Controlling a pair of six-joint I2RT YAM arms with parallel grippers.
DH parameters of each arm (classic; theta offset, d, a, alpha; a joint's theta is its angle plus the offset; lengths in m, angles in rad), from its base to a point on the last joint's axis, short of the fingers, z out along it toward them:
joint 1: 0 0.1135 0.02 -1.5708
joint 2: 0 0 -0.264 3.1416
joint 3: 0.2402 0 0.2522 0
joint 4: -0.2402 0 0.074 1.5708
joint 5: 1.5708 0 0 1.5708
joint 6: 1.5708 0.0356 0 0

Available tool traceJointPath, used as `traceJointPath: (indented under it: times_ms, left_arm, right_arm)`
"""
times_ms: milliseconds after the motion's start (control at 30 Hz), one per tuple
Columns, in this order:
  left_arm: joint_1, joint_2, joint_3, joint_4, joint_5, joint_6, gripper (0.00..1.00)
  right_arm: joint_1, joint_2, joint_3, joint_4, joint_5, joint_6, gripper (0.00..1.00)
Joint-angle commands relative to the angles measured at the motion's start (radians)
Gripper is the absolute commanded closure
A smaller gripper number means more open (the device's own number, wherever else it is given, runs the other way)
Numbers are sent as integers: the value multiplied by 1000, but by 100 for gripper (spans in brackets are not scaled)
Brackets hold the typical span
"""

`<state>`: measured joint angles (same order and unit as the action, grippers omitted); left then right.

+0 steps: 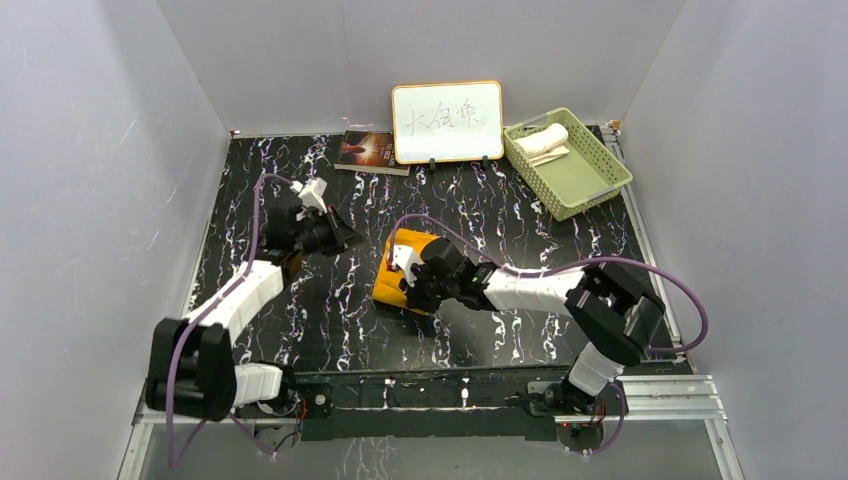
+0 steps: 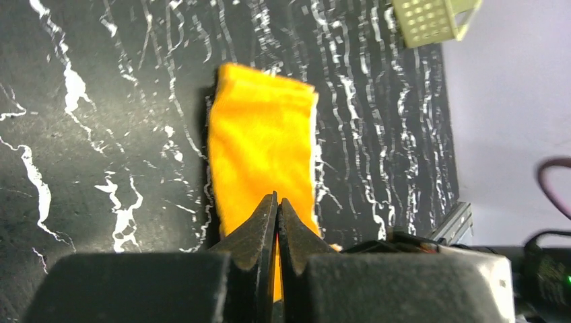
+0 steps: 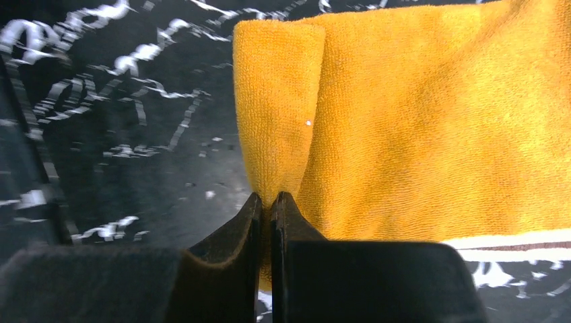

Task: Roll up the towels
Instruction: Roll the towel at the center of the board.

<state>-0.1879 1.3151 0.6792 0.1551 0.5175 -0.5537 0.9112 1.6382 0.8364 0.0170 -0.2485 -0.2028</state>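
Listing from the left: the left gripper [image 1: 340,237], fingers pressed together, empty, well left of the orange towel [image 1: 420,243]; the right gripper [image 3: 267,196], closed on that towel's folded terry edge, where we judge the thin pinch may slip and the fold spring open; the cream towel [image 1: 543,138], rolled, in the latticed green basket [image 1: 572,212], well right of the orange towel.

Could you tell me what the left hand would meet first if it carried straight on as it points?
Most likely the orange towel, which lies directly ahead of the left hand; depth is unclear.
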Motion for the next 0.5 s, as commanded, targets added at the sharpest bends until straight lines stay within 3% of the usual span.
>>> traceJointPath:
  times_ms: [0, 200, 467]
  left_arm:
    - [3, -120, -3, -94, 40, 6, 99]
    - [2, -230, -141, 42, 168, -55, 100]
    - [-1, -267, -247, 171, 204, -135, 100]
  right_arm:
    - [-40, -64, 31, 53, -196, 212, 100]
    - [-124, -17, 58, 137, -316, 456, 100]
    - [-202, 274, 268, 21, -639, 706, 100]
